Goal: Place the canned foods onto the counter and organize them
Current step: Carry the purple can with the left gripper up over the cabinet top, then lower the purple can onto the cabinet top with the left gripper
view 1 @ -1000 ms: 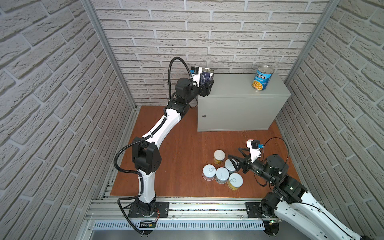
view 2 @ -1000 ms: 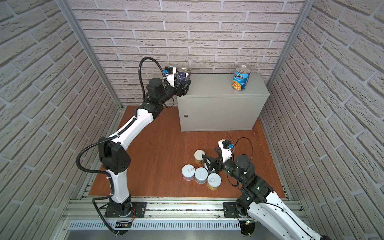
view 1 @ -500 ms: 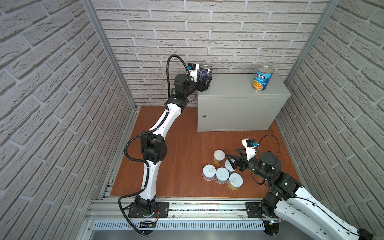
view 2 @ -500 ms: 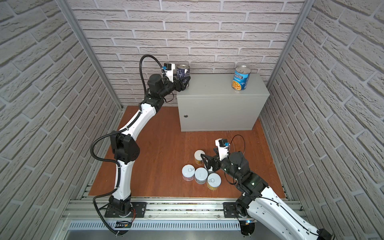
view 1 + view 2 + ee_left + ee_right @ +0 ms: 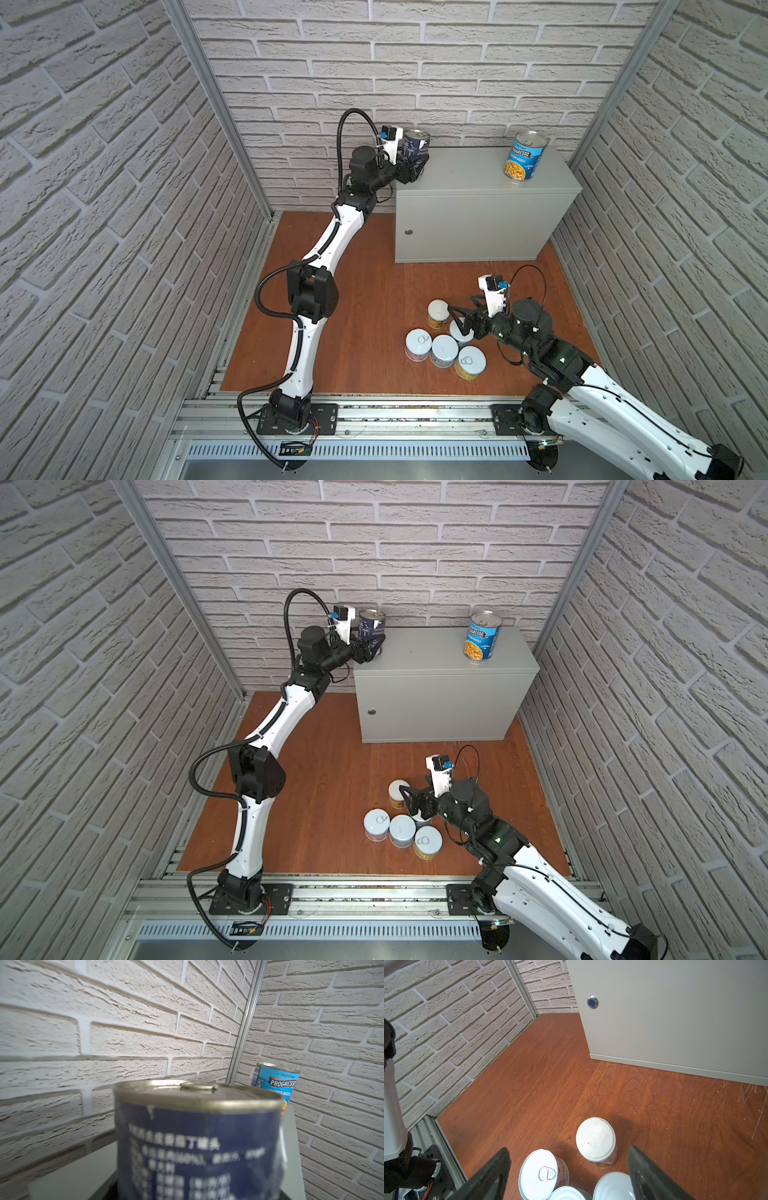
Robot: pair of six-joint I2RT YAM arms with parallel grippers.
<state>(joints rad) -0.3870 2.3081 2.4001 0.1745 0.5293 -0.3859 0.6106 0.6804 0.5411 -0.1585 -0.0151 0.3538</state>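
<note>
Light: bright, even | Shadows: soft by floor cans (image 5: 444, 347) | Focus: navy can (image 5: 197, 1147) blurred, left wrist view | Distortion: brick walls (image 5: 83, 187) bow at 3, 9 o'clock, both top views

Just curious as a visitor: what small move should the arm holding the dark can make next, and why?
Probably lower the navy can onto the counter: the left fingers hold it upright at the left end, far from the Progresso can. Whether it already touches is unclear.
</note>
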